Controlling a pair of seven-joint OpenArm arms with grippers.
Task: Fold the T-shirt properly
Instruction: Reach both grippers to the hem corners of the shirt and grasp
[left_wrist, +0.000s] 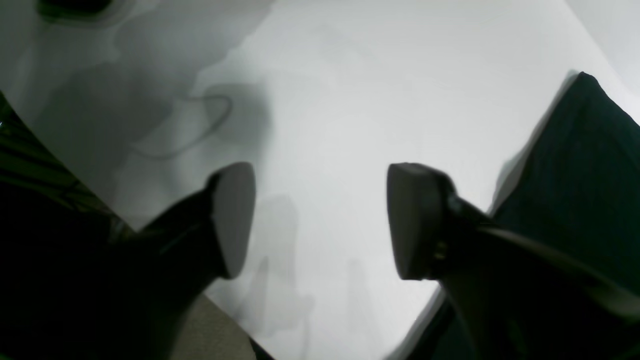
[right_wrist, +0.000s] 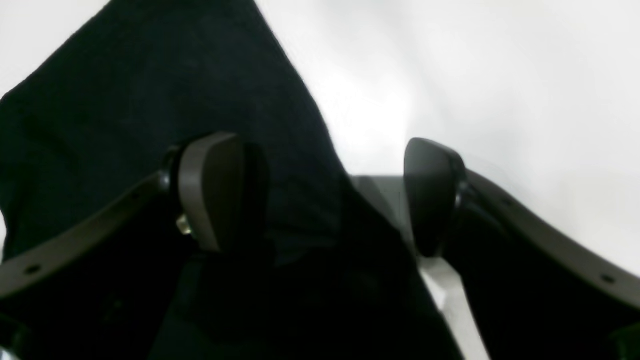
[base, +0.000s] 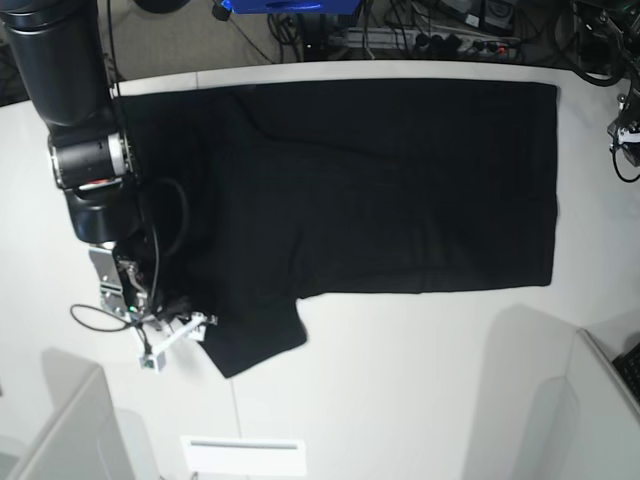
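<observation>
Cloth of the T-shirt (base: 380, 190) lies flat on the white table (base: 400, 380), plain black side up, with its long axis running left to right across the far half of the base view. One sleeve (base: 255, 335) sticks out toward the near side at the left end, and the straight hem is at the right end.

The right hand (right_wrist: 320, 195) is at this left end, low over the sleeve edge. In its wrist view the fingers are spread apart and hold nothing: one finger (right_wrist: 212, 187) is over the black cloth, the other is over bare table, so the sleeve's edge passes between them. I cannot tell if the fingers touch the cloth already.

The left hand (left_wrist: 320, 220) is also open and empty, above bare table, and the T-shirt shows only at the right side of its wrist view, apart from the fingers. In the base view only a small part of this arm appears at the far right edge.

The right hand is therefore much nearer to the T-shirt. I judge the next move is to close it on the sleeve edge and bring the sleeve over the body. No container is seen on the table.
</observation>
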